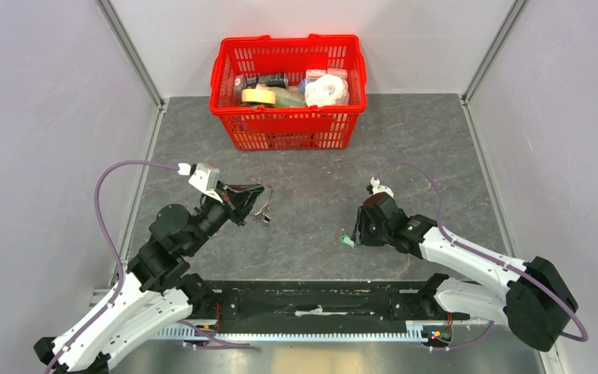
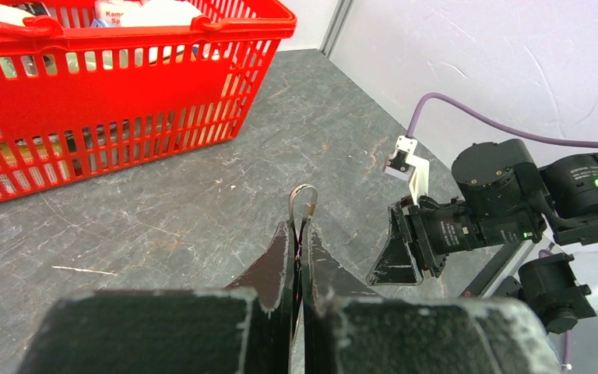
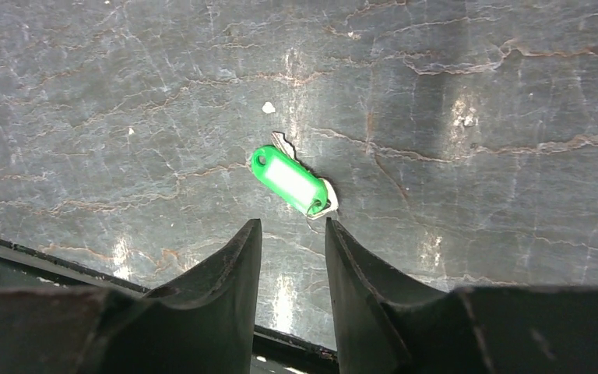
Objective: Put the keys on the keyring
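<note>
1. Left arm [image 1: 167, 238] rose from its base at 7 o'clock in the top view. Its elbow was bent and its wrist angled toward 2 o'clock, above the table [image 1: 319, 167].
2. Left gripper [image 2: 299, 227]: jaws pressed together, pinching the keyring [image 2: 304, 197]. The wire loop stood out past the fingertips.
3. From above, small silvery keys [image 1: 263, 214] hung off the ring on that gripper's 4 o'clock side. They did not touch the table.
4. Right arm [image 1: 467, 255] stretched from 5 o'clock low across the table, wrist pointing toward 9 o'clock. It faced the left gripper, well apart from it.
5. Right gripper [image 3: 290, 227]: fingers spread, nothing between them, tips aimed down at the table.
6. Green key [image 3: 290, 181] lay flat on the table just beyond those tips, at 12 o'clock in the wrist view. Its long axis ran 10 to 4 o'clock, and nothing touched it.
7. Red basket [image 1: 288, 128], holding goods, sat at 12 o'clock by the table's far edge.
</note>
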Available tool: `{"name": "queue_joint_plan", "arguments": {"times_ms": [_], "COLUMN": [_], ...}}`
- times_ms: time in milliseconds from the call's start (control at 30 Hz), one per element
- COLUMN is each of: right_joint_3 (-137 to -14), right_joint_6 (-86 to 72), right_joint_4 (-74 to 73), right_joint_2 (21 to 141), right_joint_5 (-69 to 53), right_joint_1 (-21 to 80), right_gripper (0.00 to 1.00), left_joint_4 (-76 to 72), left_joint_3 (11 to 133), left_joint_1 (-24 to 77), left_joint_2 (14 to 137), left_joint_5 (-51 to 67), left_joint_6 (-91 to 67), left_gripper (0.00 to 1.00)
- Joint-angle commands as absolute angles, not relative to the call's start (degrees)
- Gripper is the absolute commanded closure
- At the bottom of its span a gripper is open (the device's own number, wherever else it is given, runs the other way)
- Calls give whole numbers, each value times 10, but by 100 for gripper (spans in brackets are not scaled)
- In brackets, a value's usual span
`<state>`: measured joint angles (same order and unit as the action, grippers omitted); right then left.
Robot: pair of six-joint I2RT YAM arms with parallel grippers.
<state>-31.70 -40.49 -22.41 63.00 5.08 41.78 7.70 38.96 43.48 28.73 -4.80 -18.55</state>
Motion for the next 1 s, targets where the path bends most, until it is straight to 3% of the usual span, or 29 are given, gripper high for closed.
{"name": "queue_joint_plan", "arguments": {"times_ms": [0,267,800,967], "right_joint_3": [-333,-357,-374,-423], "right_joint_6": [-420,-418,-314,-269], "right_joint_4": [-250,-303,-297,-337], "right_joint_2": [599,620,657,687], "right_joint_5": [72,114,4,71], "right_joint_1": [417,417,431,477], "right_gripper": [56,55,62,59], "left_joint_4": [57,57,54,54], "left_joint_3": [388,387,388,389], "left_joint_1": [434,434,434,434], "left_joint_2": [287,287,293,295], "left_joint_5": [-42,-41,-31,-27], "left_joint_6": [-196,-197,-199,-200], "left_gripper": [98,98,98,98]}}
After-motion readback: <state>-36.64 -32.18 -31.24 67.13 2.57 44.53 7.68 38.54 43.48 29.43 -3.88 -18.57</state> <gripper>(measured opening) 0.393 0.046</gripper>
